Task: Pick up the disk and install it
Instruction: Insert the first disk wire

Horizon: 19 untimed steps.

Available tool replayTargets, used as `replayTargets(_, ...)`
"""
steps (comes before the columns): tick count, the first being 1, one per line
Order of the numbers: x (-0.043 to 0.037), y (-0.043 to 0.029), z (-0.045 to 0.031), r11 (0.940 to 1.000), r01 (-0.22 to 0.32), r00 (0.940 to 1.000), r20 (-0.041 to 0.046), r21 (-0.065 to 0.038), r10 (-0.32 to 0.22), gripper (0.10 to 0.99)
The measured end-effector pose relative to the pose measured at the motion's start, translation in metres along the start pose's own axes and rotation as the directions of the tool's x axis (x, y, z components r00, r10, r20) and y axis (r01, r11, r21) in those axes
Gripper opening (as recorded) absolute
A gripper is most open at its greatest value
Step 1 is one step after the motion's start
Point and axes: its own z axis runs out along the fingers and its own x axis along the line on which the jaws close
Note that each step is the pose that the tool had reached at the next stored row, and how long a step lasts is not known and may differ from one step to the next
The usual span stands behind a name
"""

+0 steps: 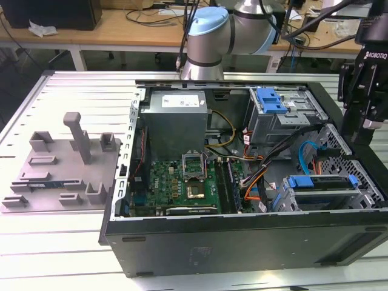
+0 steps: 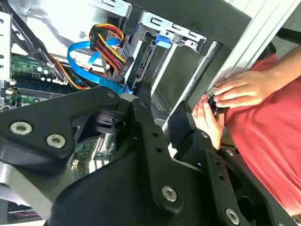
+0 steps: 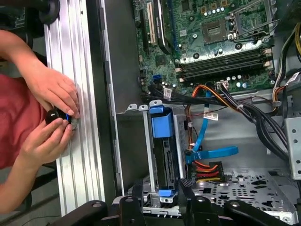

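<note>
The disk stands on edge inside the silver drive cage, with its blue carrier bracket showing at both ends. In the exterior view the disk lies in the cage at the case's near corner, at the exterior view's right. My black gripper hangs over the case's edge just above that cage. Its fingers are spread above the bracket, with nothing between them. My gripper is open and touches nothing. In the second wrist view the gripper hovers in front of the cage.
A person in a red sleeve holds a small black-and-silver part with both hands at the table rail beside the case. A second cage with a blue latch, the grey power-supply box, the motherboard and loose cables fill the case. A grey fixture stands apart.
</note>
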Motion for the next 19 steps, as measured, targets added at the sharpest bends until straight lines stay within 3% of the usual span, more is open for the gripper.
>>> replayTargets(6, -0.0071, 0.0012, 0.002, 0.9995, -0.025, 0.9997, 0.0032, 0.02, 0.025, 0.424)
replayTargets(10, -0.0097, 0.0031, 0.0085, 0.9987, -0.049, 0.9988, 0.0039, 0.016, 0.049, 0.424)
replayTargets(12, -0.0124, 0.0037, 0.0124, 0.9983, -0.055, 0.9985, 0.0046, 0.019, 0.055, 0.424)
replayTargets(14, -0.0195, 0.0047, 0.0118, 0.9982, -0.056, 0.9984, 0.0009, 0.02, 0.056, 0.424)
replayTargets(19, -0.0211, 0.0048, 0.0113, 0.9982, -0.056, 0.9984, -0.0033, 0.021, 0.057, 0.424)
